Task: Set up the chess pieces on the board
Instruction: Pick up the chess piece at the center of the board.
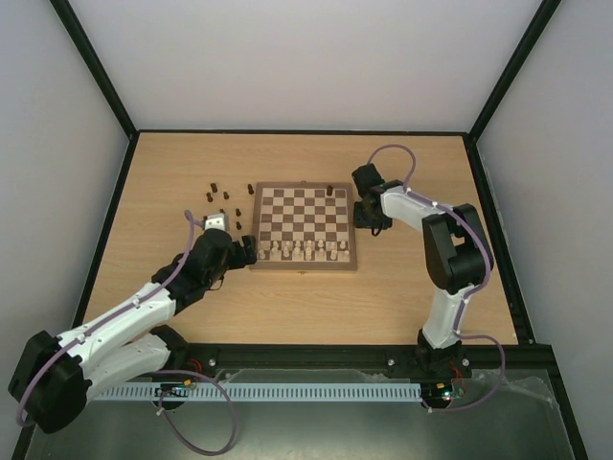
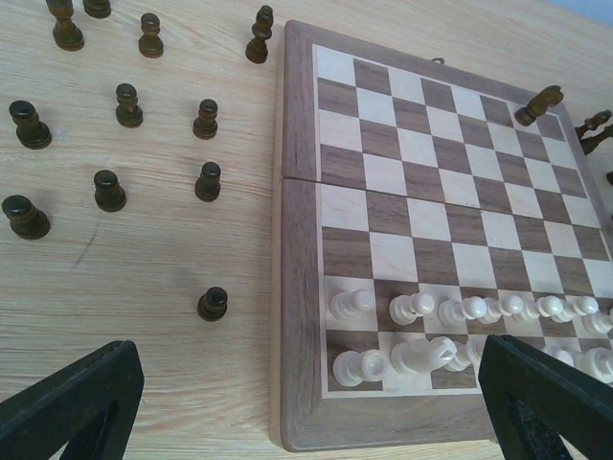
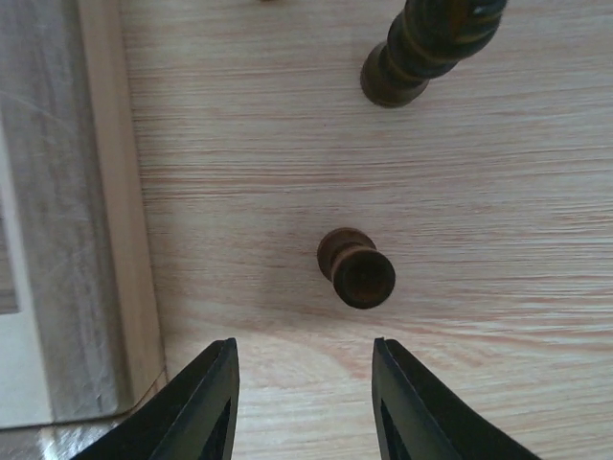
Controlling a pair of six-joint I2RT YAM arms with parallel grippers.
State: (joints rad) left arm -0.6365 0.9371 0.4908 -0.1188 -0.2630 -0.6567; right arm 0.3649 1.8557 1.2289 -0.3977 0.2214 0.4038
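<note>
The board (image 1: 305, 188) lies mid-table, with cream pieces on its near two rows. One dark piece (image 1: 330, 190) stands on its far row. Several dark chess pieces (image 1: 218, 199) stand on the table left of the board, also in the left wrist view (image 2: 208, 181). My left gripper (image 1: 239, 253) is open and empty over the board's near left corner (image 2: 297, 422). My right gripper (image 1: 368, 213) is open and empty, low beside the board's right edge (image 3: 105, 192), just short of a dark piece (image 3: 359, 270); a taller dark piece (image 3: 421, 48) stands beyond.
The cream pieces (image 2: 421, 356) crowd the near rows under my left gripper. The nearest loose dark pawn (image 2: 213, 304) stands just left of the board frame. Black frame posts edge the table.
</note>
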